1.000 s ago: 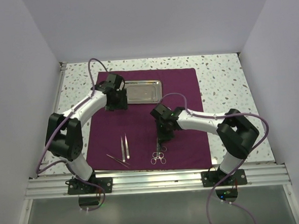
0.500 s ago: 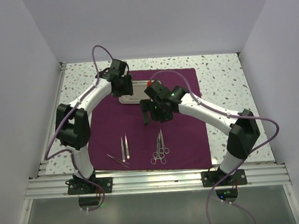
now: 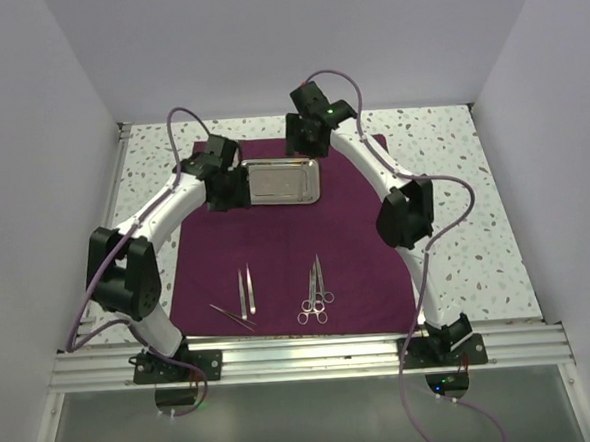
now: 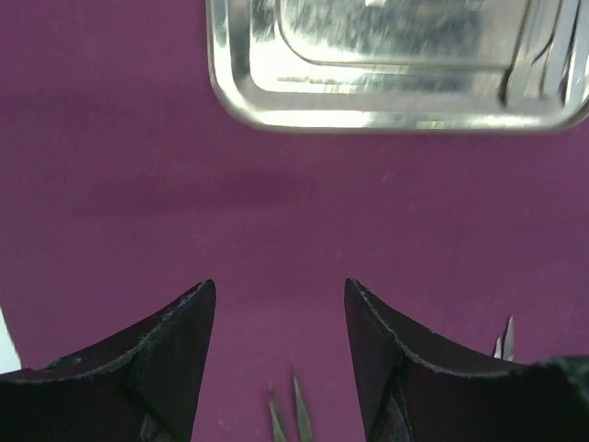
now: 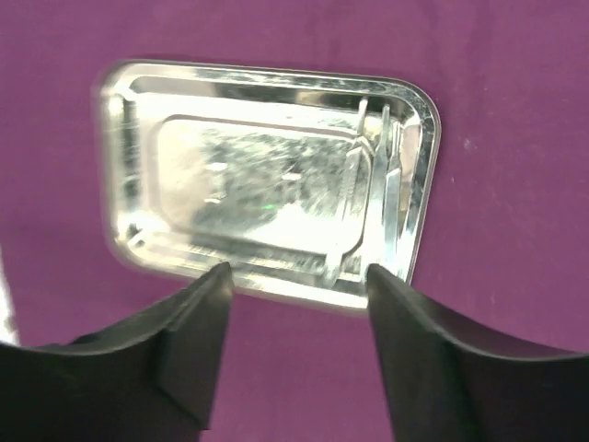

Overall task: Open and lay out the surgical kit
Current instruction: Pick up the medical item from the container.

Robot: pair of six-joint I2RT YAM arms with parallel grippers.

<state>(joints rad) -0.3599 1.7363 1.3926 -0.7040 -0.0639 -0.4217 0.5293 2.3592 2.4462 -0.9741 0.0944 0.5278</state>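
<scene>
The surgical kit lies opened out: its dark purple cloth point(image 3: 356, 237) is spread flat on the table. The shiny steel tray point(image 3: 283, 182) sits on the far half of the cloth. Silver tweezers point(image 3: 245, 290), a darker slim pair point(image 3: 231, 316) and ring-handled scissors and forceps point(image 3: 314, 292) lie in a row near the front. My left gripper point(image 3: 228, 193) is open and empty beside the tray's left end, over bare cloth point(image 4: 276, 212), with the tray point(image 4: 386, 101) ahead. My right gripper point(image 3: 306, 140) hangs open over the tray's far edge point(image 5: 267, 281). Slim silver streaks point(image 5: 382, 184) at one end may be an instrument or a reflection.
Speckled white tabletop point(image 3: 442, 162) borders the cloth on all sides but the near one. White walls close in left, right and behind. The metal mounting rail point(image 3: 313, 355) runs along the near edge. Purple cables loop above both arms.
My right gripper let go of the scissors near the front, opened, and swung up and away to the tray's far side. The left gripper shifted a little around the tray's left end.
</scene>
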